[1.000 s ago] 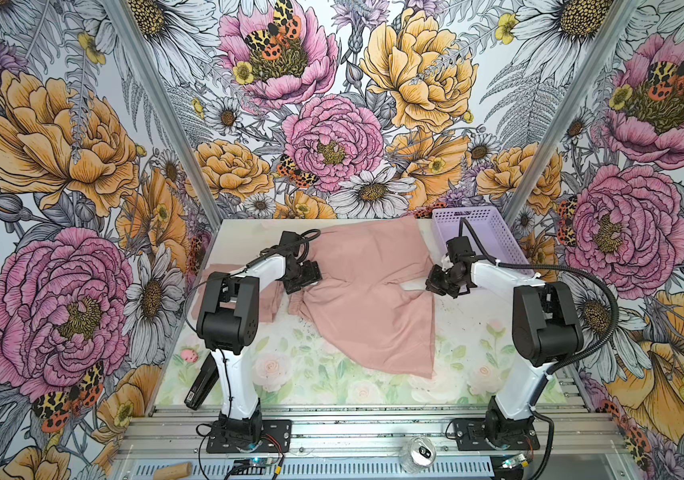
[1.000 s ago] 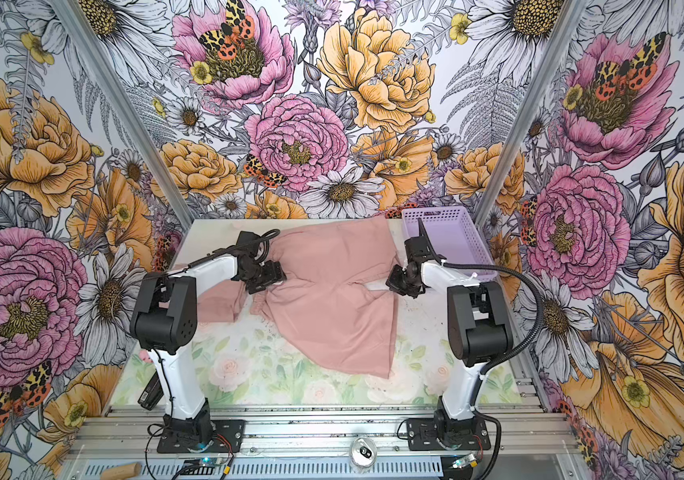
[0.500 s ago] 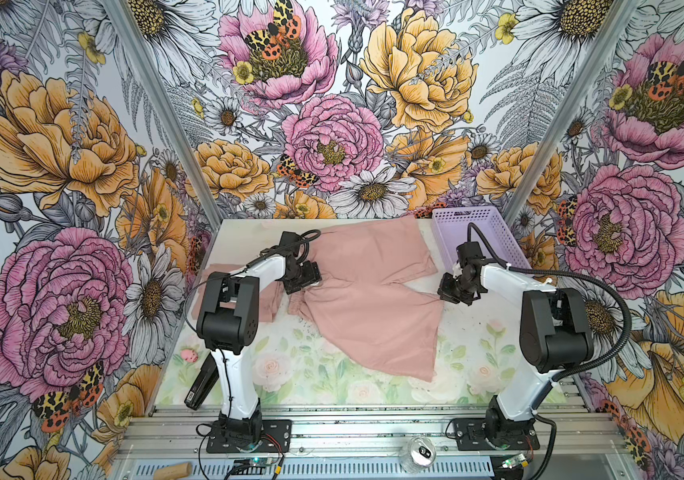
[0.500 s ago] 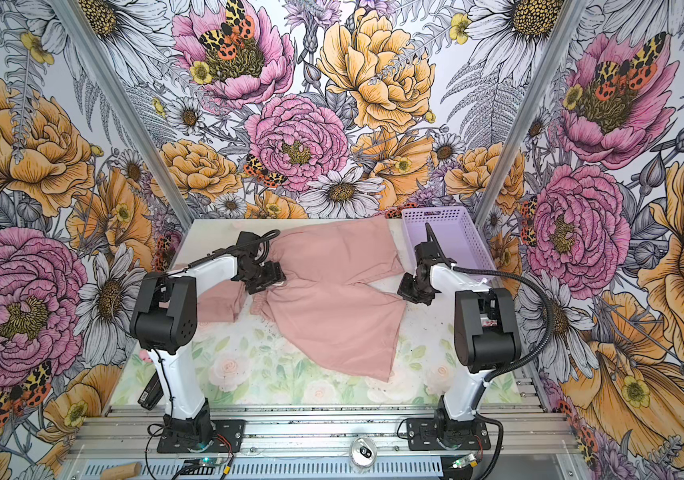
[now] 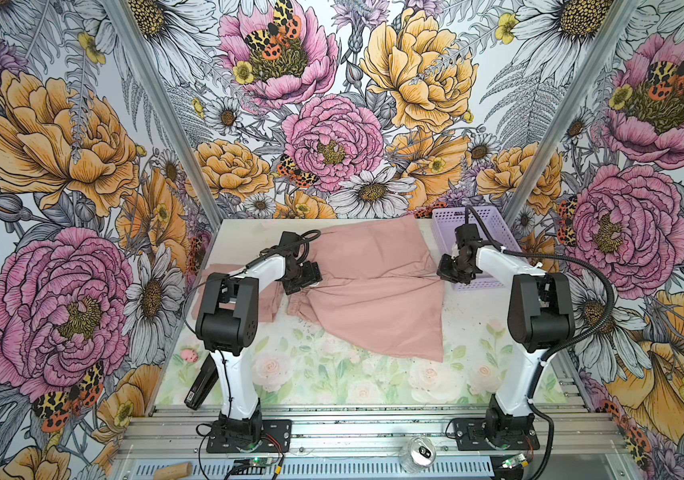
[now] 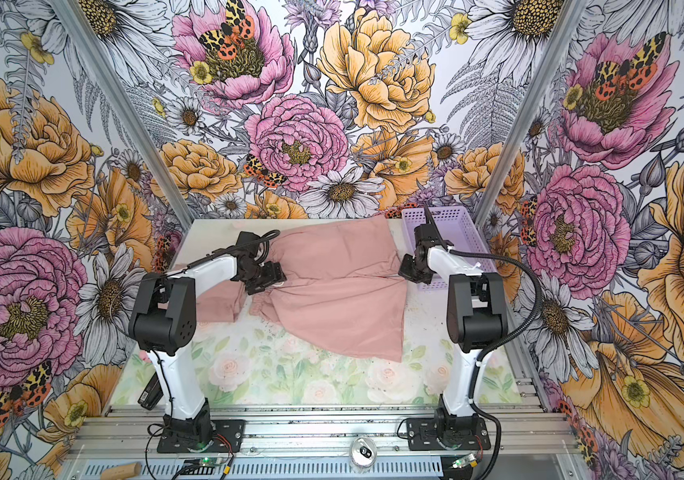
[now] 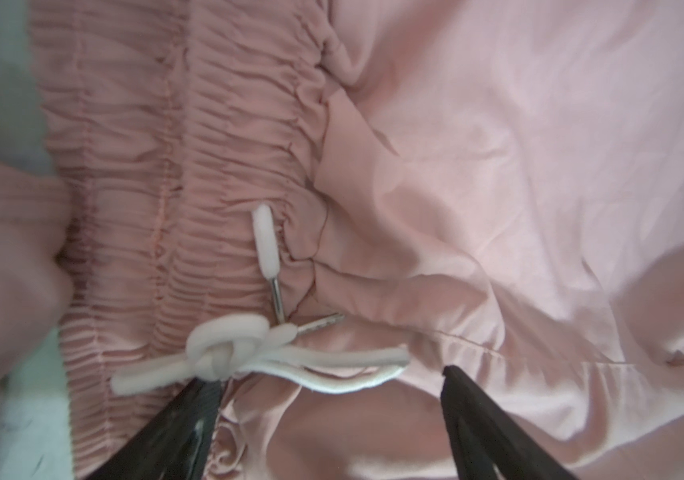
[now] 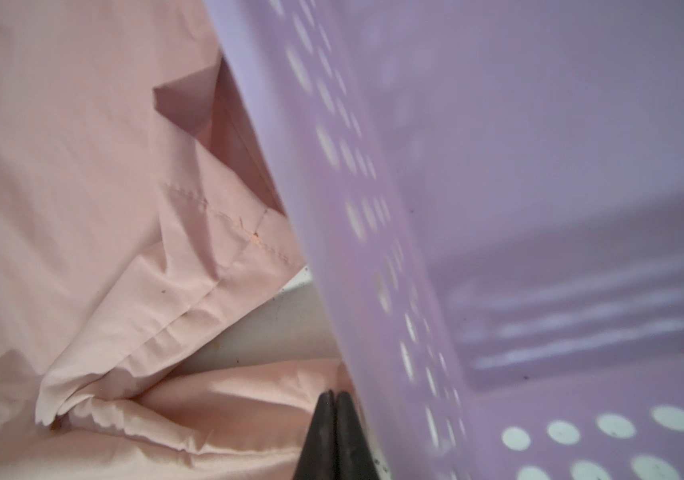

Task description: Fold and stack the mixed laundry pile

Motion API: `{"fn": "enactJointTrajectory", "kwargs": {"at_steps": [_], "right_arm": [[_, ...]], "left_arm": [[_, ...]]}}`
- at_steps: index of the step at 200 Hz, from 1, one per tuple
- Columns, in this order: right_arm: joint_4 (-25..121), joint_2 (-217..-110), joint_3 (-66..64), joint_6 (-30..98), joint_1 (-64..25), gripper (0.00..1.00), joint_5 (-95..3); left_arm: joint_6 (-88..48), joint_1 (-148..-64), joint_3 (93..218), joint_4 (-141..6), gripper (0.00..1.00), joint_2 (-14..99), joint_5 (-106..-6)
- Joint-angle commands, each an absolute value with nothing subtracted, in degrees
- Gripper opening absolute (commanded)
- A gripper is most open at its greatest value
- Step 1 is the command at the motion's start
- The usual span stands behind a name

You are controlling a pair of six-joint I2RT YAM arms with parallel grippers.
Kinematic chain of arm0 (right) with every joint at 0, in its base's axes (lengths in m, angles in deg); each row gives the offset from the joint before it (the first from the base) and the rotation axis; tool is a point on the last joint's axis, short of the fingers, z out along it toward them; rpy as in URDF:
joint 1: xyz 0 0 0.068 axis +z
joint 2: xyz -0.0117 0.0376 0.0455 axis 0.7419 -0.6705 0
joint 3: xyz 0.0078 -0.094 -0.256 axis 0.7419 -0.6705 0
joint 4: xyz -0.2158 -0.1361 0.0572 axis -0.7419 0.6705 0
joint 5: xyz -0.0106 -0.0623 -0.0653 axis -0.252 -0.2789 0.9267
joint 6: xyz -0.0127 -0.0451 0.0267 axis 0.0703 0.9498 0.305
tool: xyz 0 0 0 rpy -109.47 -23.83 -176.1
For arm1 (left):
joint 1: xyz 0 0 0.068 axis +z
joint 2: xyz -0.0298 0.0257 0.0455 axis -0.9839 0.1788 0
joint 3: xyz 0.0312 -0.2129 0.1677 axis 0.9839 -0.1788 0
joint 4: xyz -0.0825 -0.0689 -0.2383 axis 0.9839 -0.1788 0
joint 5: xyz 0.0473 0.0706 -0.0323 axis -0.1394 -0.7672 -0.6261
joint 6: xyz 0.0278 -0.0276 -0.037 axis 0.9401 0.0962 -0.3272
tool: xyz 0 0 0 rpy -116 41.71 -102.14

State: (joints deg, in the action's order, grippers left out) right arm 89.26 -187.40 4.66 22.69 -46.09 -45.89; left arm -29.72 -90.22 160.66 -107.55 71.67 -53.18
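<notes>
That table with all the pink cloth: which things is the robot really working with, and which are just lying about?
Part of the job:
- pink shorts, spread out, with white drawstring
- folded pink garment beside them

Just lying about:
- lavender basket
- black tool at the table's near edge
- can and wooden piece on the frame

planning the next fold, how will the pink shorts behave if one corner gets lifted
The pink shorts will probably go floppy: the thin cloth already lies creased and folded on the table. The smooth sheen suggests it may slip from a light pinch. The gathered waistband looks thicker, so likely a firmer hold.
</notes>
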Motion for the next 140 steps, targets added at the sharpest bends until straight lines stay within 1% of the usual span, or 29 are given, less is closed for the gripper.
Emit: {"fn": "enactJointTrajectory", "kwargs": {"at_steps": [1,15,41,61,91,114,140], "right_arm": [[92.0,-182.2,2.9,23.5,-46.4,0.24,-46.7],[92.6,-177.3,-0.6,23.0,-46.1,0.31,-47.3],[94.7,-168.6,-7.6,21.6,-45.3,0.37,-48.5],[95.7,-162.1,-14.3,19.3,-44.0,0.37,-50.9],[96.1,-152.9,-26.1,13.3,-39.0,0.37,-53.9],[96.0,-147.5,-34.3,7.9,-34.4,0.37,-53.9],[96.0,-143.5,-39.3,5.0,-31.5,0.37,-52.7]], "left_arm": [[-29.2,-89.9,159.7,-111.5,0.87,65.5,-55.7],[-29.0,-89.6,159.3,-112.7,0.88,61.8,-56.9],[-28.8,-88.7,156.6,-113.9,0.88,58.0,-58.0],[-28.5,-88.5,154.1,-115.5,0.88,56.4,-58.6],[-28.7,-88.8,148.8,-116.1,0.86,53.7,-58.8],[-29.0,-88.8,146.0,-116.0,0.84,52.2,-58.9],[-29.0,-88.9,144.7,-116.0,0.83,51.4,-59.0]]}}
